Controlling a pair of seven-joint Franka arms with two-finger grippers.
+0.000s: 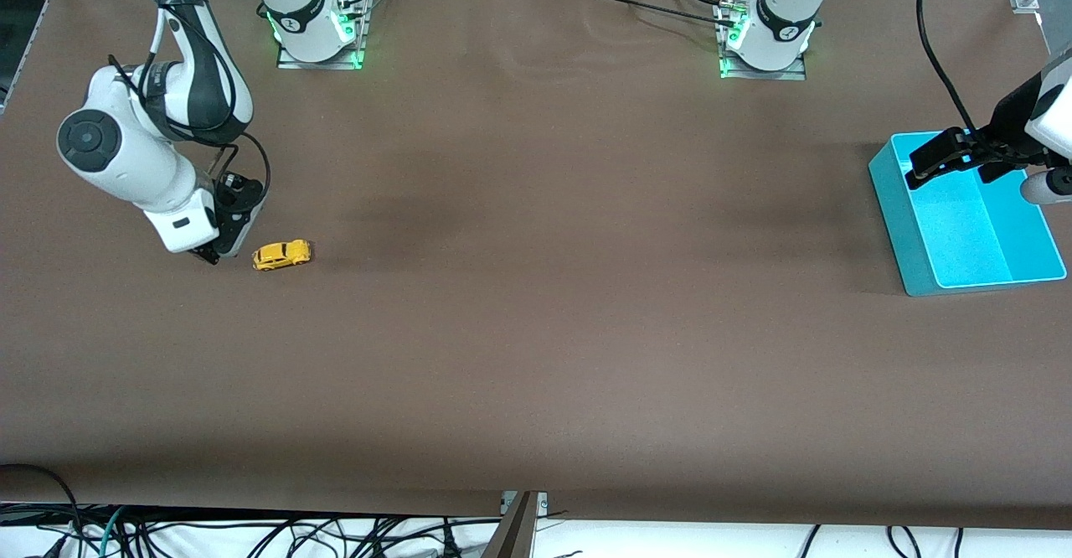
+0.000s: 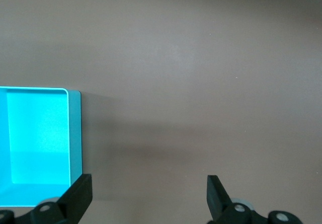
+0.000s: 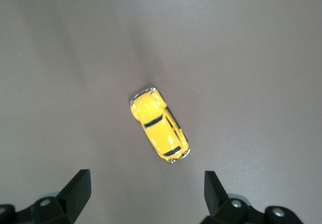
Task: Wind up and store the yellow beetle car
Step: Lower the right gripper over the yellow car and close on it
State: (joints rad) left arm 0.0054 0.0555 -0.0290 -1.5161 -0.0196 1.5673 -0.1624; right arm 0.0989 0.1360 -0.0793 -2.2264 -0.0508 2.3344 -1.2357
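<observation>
One yellow beetle car (image 1: 282, 254) sits on its wheels on the brown worktop (image 1: 536, 332), toward the right arm's end. It is the only toy in sight. From above, in the right wrist view, the yellow beetle car (image 3: 160, 125) shows its rounded roof, two dark windows and a pale bumper at each end, and nothing touches it.

One bin is on the worktop: a turquoise rectangular bin (image 1: 967, 214) at the left arm's end, well apart from the car. Its bright floor is bare as far as can be seen, though the left arm covers part of it. In the left wrist view a corner of the turquoise rectangular bin (image 2: 74, 133) appears with the same bare floor.

There are two arms, each with one gripper. The right gripper (image 1: 209, 252) is well above the worktop just beside the car, on the side toward the right arm's end; its jaws are spread wide with nothing between them, as the right gripper (image 3: 146, 196) shows in its own wrist view. The left gripper (image 1: 942, 156) hangs over the bin's rim, its jaws also spread and holding nothing; in the left wrist view the left gripper (image 2: 148, 199) frames bare worktop beside the bin.
</observation>
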